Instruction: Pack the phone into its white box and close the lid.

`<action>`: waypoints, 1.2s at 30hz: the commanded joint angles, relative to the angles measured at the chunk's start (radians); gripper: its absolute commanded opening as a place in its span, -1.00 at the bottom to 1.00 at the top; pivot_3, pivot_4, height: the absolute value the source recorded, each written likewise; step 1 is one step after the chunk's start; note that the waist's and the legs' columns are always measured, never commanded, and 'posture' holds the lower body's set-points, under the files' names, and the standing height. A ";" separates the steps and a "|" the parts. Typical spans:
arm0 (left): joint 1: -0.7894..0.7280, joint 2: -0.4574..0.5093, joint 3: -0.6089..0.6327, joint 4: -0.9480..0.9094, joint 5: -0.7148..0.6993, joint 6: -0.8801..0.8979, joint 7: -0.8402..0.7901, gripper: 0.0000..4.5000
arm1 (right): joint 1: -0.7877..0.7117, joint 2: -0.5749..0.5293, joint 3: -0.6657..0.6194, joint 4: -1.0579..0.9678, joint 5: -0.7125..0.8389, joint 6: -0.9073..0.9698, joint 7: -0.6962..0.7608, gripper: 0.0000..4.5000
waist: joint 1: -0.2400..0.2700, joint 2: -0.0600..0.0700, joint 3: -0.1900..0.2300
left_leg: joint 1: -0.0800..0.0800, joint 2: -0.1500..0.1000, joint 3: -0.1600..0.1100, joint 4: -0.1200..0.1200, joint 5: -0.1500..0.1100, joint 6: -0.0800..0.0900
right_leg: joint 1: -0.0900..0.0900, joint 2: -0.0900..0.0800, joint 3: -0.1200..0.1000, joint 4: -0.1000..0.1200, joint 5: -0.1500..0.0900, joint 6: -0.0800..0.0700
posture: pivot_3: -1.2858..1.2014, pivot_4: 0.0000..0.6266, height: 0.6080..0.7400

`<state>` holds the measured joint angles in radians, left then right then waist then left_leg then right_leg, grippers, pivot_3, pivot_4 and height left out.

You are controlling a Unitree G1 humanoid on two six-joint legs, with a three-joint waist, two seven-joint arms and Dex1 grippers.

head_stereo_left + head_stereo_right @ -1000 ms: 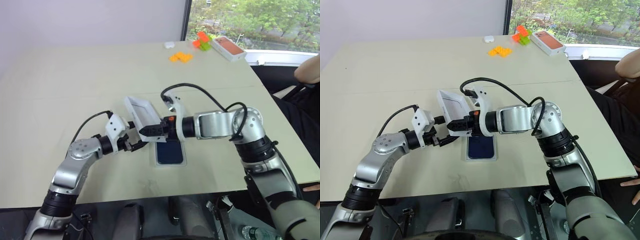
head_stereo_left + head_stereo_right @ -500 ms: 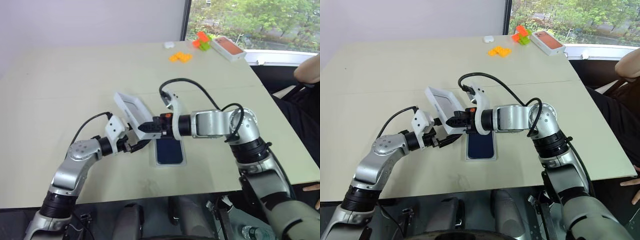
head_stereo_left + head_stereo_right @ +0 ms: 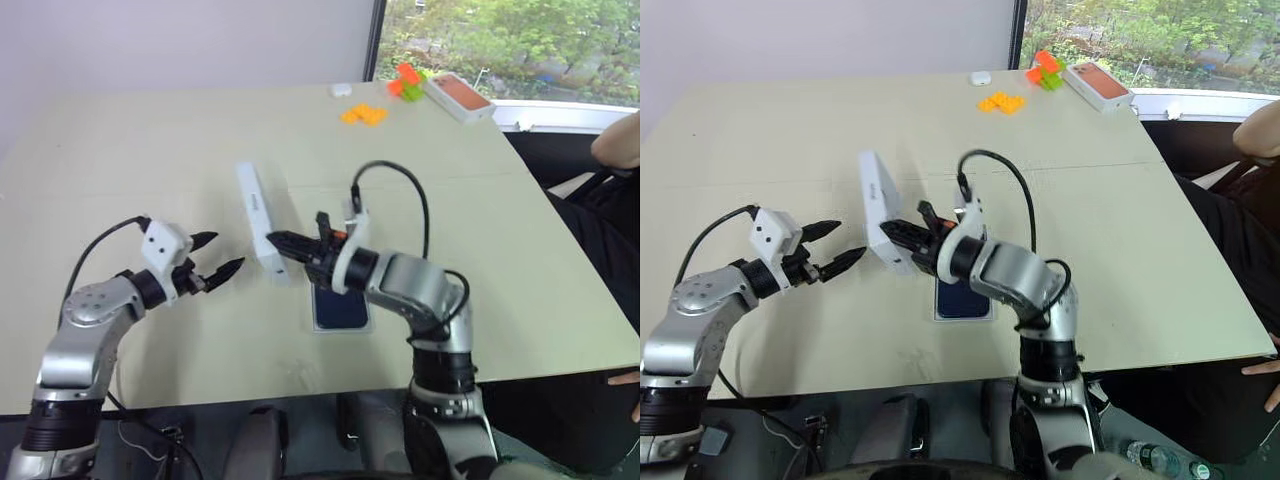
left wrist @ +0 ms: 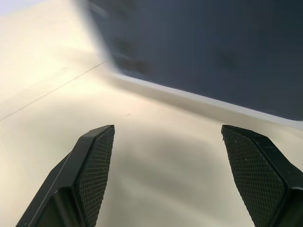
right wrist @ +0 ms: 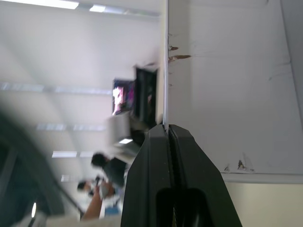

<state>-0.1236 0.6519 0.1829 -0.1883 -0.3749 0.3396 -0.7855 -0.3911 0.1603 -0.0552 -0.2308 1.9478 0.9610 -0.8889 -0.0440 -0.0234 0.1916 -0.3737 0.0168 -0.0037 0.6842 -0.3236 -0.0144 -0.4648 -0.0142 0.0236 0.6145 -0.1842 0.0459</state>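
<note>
Two steps make up this job, and the first looks done; the phone (image 3: 340, 303) lies flat inside the white box (image 3: 341, 325) on the table (image 3: 150, 150), just below and behind the right gripper (image 3: 283, 241), its dark back up and a thin pale rim showing round it. What is in hand now is the closing step, and it is only partly along; the lid (image 3: 256, 224) is in the air, stood nearly on edge, up and to the left of the box and not yet over it.

The right gripper is clamped on the lid's thin wall, its fingers pressed together with the rim between them, as the right wrist view shows with the pale inner face (image 5: 227, 85) of the lid running off beside the fingers (image 5: 151, 165). The left gripper (image 3: 218, 252) hangs near the lid on its far side, jaws spread wide and grasping nothing; its wrist view looks at the printed dark top (image 4: 203, 47) of the lid just ahead, with no contact.

Next, I judge, the lid must be turned until its hollow side faces down, carried over the box, squared to the rim on all four sides, then lowered and pressed home; the free left gripper could steady a corner. A pinch on one edge gives poor control of tilt, so a skewed lid catching on the rim is the likely trouble.
</note>
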 commanded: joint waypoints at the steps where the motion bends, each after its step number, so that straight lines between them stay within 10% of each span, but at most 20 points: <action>1: -0.002 0.022 0.030 -0.020 -0.022 0.006 -0.013 0.70 | 0.061 0.144 0.037 -0.094 0.024 -0.046 -0.059 -0.98 | -0.003 0.000 0.000 | 0.000 0.000 0.000 0.000 0.000 0.000 | 0.000 0.000 0.000 0.000 0.000 0.000 | 0.03 -0.52 1.00; 12: -0.082 -0.043 -0.099 -0.018 0.007 0.003 -0.016 0.70 | 0.101 0.068 0.031 -0.128 0.024 -0.076 -0.081 -0.98 | 0.000 0.000 0.000 | 0.001 0.001 -0.001 0.000 0.000 0.000 | 0.001 0.003 0.000 0.001 0.000 0.000 | 0.03 -0.52 1.00; 20: -0.166 -0.133 -0.192 0.027 0.032 -0.014 -0.014 0.70 | 0.098 -0.109 0.032 -0.132 0.024 -0.003 0.027 0.51 | -0.001 0.000 0.000 | 0.000 0.000 0.000 0.000 0.000 0.000 | 0.001 0.002 0.000 -0.001 0.000 0.000 | 0.03 -0.52 1.00; 36: -0.153 -0.146 -0.195 0.046 0.027 -0.033 -0.037 0.70 | -0.153 -0.837 0.082 -0.088 -0.150 0.246 0.521 0.51 | 0.003 -0.001 0.000 | 0.001 -0.001 0.001 0.000 0.000 0.000 | 0.002 0.003 0.001 -0.001 0.000 0.000 | 0.03 -0.52 1.00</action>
<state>-0.2806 0.5035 -0.0209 -0.1221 -0.3382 0.3239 -0.8167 -0.5293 -0.6607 0.0208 -0.2826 1.8499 1.1811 -0.4354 -0.0407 -0.0240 0.1915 -0.3727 0.0160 -0.0027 0.6844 -0.3236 -0.0142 -0.4626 -0.0109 0.0241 0.6133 -0.1847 0.0465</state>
